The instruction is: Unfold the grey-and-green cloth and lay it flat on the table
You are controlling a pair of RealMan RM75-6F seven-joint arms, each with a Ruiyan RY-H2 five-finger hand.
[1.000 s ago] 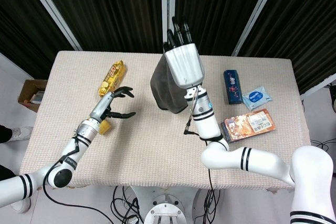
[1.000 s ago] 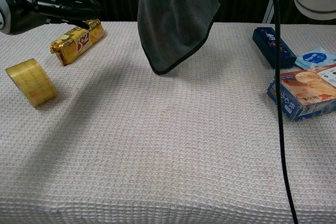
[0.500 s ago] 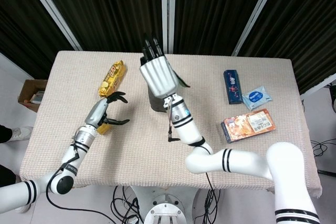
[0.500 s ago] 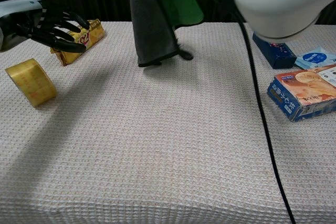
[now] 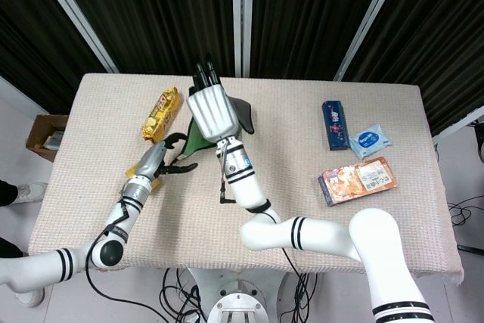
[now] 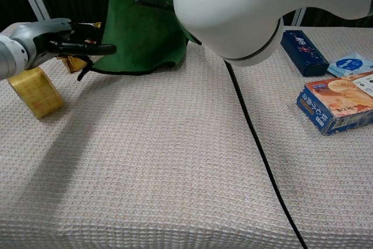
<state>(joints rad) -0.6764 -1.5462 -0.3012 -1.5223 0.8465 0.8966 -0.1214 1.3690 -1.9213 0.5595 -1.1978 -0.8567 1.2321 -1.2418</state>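
The right hand [image 5: 209,108] is hanging above the far left part of the table [image 5: 249,209], its back facing the head camera and its dark fingers pointing away, and it is holding the cloth [image 6: 143,39] up by its top so that the cloth is draping down beneath it. In the chest view the cloth is showing its green face, edged in black, with the bottom hem brushing the tabletop; in the head view a grey fold is sticking out to the right of the hand and a green sliver to the left. The left hand [image 6: 55,40] is reaching in from the left with its fingers spread and its dark fingertips right at the cloth's lower left corner; whether they are pinching it I cannot tell. Just beside that hand a roll of yellow tape [image 6: 35,90] is sitting on the table, and a gold snack packet [image 5: 161,114] is lying behind it. Well apart on the right side, a dark blue box [image 5: 333,124], a light blue pack of wipes [image 5: 370,141] and an orange food box [image 5: 357,179] are resting. A black cable [image 6: 256,153] is trailing from the right arm across the table.
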